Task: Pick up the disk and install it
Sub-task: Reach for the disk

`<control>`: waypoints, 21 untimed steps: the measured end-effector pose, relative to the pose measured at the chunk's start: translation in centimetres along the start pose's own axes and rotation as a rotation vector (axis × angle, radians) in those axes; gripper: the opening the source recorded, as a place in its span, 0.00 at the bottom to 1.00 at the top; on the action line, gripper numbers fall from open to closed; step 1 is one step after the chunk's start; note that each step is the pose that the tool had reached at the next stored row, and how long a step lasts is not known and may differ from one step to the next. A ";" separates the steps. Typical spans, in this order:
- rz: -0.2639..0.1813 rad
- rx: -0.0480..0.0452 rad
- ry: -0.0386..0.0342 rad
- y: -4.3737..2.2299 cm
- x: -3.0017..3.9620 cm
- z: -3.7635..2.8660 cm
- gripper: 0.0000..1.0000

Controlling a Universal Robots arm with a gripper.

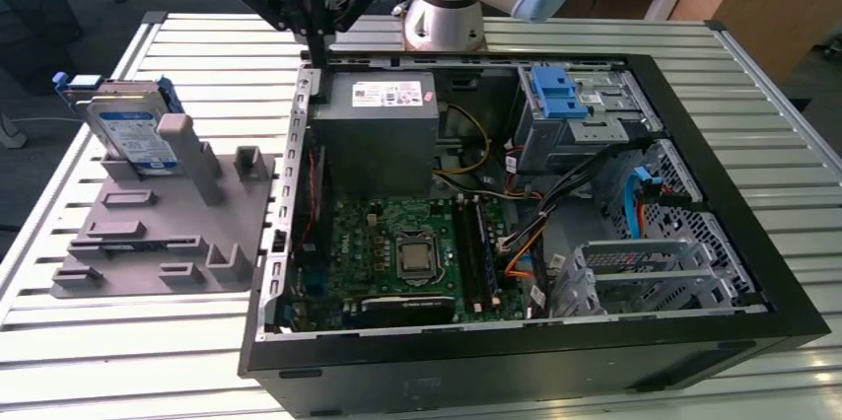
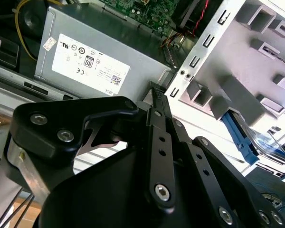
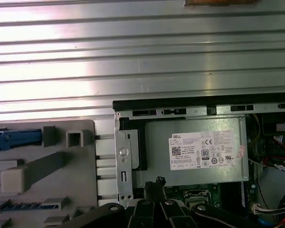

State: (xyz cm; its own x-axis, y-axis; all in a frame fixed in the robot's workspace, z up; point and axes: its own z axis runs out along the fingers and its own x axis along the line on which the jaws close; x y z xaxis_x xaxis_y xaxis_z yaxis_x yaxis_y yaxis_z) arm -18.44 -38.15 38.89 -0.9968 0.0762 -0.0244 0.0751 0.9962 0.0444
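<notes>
The disk (image 1: 132,131), silver with a blue-and-white label and blue rails, stands on edge in a grey fixture (image 1: 158,233) on the exterior view's left. Its blue rail also shows in the second wrist view (image 2: 238,137) and in the first wrist view (image 3: 14,140). My gripper (image 1: 315,57) hangs above the open computer case's back left corner, to the right of the disk and apart from it. Its black fingers (image 2: 156,102) are pressed together, shut on nothing. In the first wrist view the gripper (image 3: 155,182) sits over the edge of the grey power supply (image 3: 194,152).
The open black computer case (image 1: 736,193) holds the grey power supply (image 1: 382,134), a motherboard (image 1: 408,252), loose cables and a metal cage with a blue latch (image 1: 569,100). Another metal cage (image 1: 652,277) sits at the front right. Everything rests on a slatted metal table (image 1: 132,341).
</notes>
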 end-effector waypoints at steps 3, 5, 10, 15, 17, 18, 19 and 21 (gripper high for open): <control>0.000 0.0001 0.0000 0.01 0.10 0.00 0.11; 0.000 0.0000 -0.0001 0.02 0.23 0.00 0.11; 0.000 0.0000 0.0000 0.08 0.57 -0.01 0.11; 0.000 0.0000 0.0000 0.16 0.97 -0.01 0.11; 0.000 0.0001 0.0000 0.18 1.04 -0.01 0.11; 0.000 0.0000 0.0000 0.20 1.07 -0.01 0.11; 0.000 0.0000 -0.0001 0.21 1.10 -0.01 0.11; 0.000 0.0001 0.0000 0.23 1.17 -0.01 0.11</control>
State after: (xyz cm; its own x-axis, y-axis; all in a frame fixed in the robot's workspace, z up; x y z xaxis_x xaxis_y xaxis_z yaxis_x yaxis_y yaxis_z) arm -19.59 -37.83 38.88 -0.9968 0.0762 -0.0244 0.0751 0.9962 0.0443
